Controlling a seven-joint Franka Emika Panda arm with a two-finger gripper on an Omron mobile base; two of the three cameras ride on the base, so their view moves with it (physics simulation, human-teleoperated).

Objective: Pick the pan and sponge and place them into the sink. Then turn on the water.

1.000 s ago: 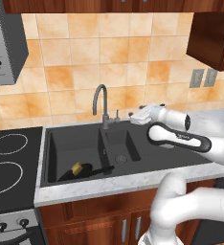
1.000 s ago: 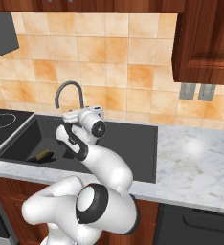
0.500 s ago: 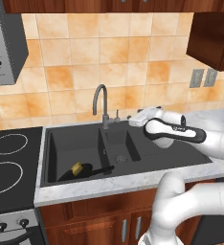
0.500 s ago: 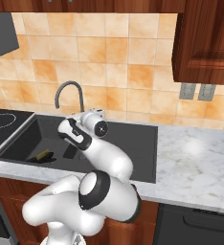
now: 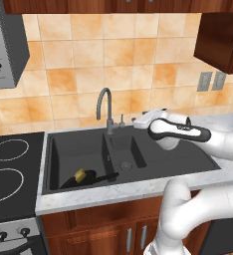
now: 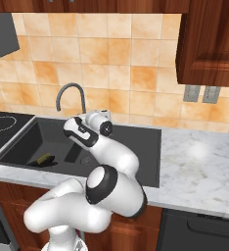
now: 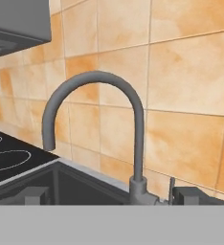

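The black pan (image 5: 86, 179) lies in the large left basin of the dark grey sink (image 5: 188, 167), its handle pointing right. On the pan rests the yellow-tan sponge (image 5: 80, 175). Both also appear from the right, pan (image 6: 38, 162) and sponge (image 6: 46, 158). My gripper (image 5: 137, 119) hovers over the small basin, just right of the grey gooseneck faucet (image 5: 106, 107). In the hand view the gripper (image 7: 113, 196) is open, fingertips (image 7: 35, 195) wide apart, facing the faucet (image 7: 138, 143) and its small lever (image 7: 171, 187). Water is out of view at the spout.
A black stovetop (image 5: 9, 169) borders the sink on the left, under a grey hood (image 5: 4, 45). Marble counter (image 6: 199, 162) stretches right of the drainboard. The tiled wall stands close behind the faucet, with dark cabinets (image 6: 209, 39) overhead.
My hand has edged a little left toward the faucet while the forearm swung behind it. The jaws stay open. Pan and sponge have not moved.
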